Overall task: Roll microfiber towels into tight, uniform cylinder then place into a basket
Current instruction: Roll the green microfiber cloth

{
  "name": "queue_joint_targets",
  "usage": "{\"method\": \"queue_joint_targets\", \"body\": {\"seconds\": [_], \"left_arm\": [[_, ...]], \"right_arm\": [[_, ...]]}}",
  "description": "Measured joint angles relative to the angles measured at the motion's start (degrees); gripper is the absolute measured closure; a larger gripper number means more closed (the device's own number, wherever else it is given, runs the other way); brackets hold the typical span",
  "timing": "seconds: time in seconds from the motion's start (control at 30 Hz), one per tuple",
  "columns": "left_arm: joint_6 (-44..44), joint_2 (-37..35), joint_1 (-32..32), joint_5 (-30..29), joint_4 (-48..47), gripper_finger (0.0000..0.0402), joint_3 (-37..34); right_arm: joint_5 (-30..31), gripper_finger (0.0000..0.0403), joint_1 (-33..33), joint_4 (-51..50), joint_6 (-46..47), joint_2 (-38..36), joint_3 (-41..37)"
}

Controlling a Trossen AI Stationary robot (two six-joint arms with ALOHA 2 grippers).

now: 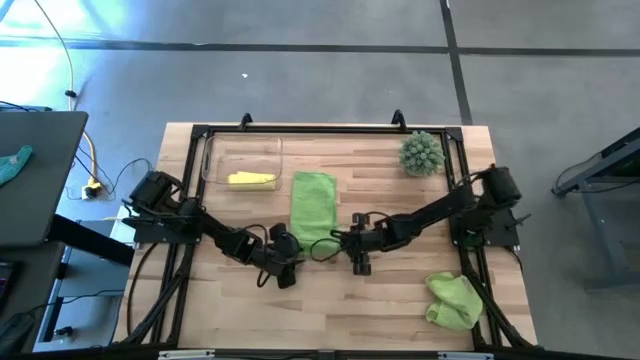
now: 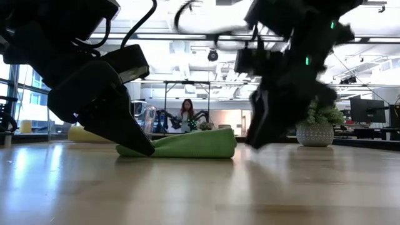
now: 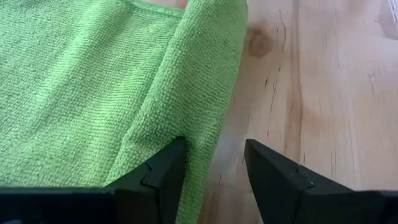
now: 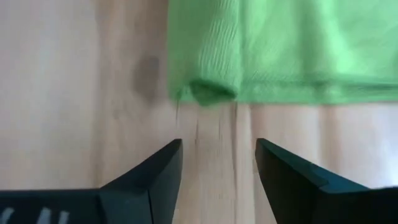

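Observation:
A light green microfiber towel lies spread in the table's middle, its near end folded over into a thick roll. My left gripper stands open, slanting down at that roll's left end. My right gripper hangs open just above bare wood, a little short of the roll's right end, and touches nothing. A pale yellow towel lies in the clear basket at the far left. Another green towel lies crumpled at the near right. My left gripper comes slanting down from the near left. One finger lies against the towel's rolled-over edge; the other finger stands over bare wood. Nothing is pinched between them. The towel lies flat on the table.
A spiky green plant in a pot stands at the far right. A black frame runs around the table's edges. Bare wood lies along the near edge. A person sits far off in the room beyond the table.

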Motion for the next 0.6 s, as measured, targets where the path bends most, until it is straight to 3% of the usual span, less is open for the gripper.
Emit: {"method": "queue_joint_targets", "body": {"seconds": [0.1, 0.2, 0.37, 0.43, 0.6], "left_arm": [[0.01, 0.0, 0.0, -0.03, 0.03, 0.0243, -0.01], [0.01, 0.0, 0.0, -0.04, 0.1, 0.0243, -0.01], [0.01, 0.0, 0.04, -0.06, 0.22, 0.0243, -0.03], [0.01, 0.0, 0.04, -0.08, 0.35, 0.0243, -0.03], [0.01, 0.02, 0.04, -0.1, 0.38, 0.0243, -0.06]], "right_arm": [[0.17, 0.0208, 0.89, 1.2, 4.03, -3.78, 0.17], [0.92, 0.0208, 3.13, 7.77, 0.21, -3.85, 0.13], [9.21, 0.0208, 5.73, 18.43, -11.22, 1.6, 0.22], [11.99, 0.0208, 5.26, 20.22, -11.17, 4.22, 0.17], [10.59, 0.0208, 2.97, 21.11, -5.44, 9.01, 0.17]]}}
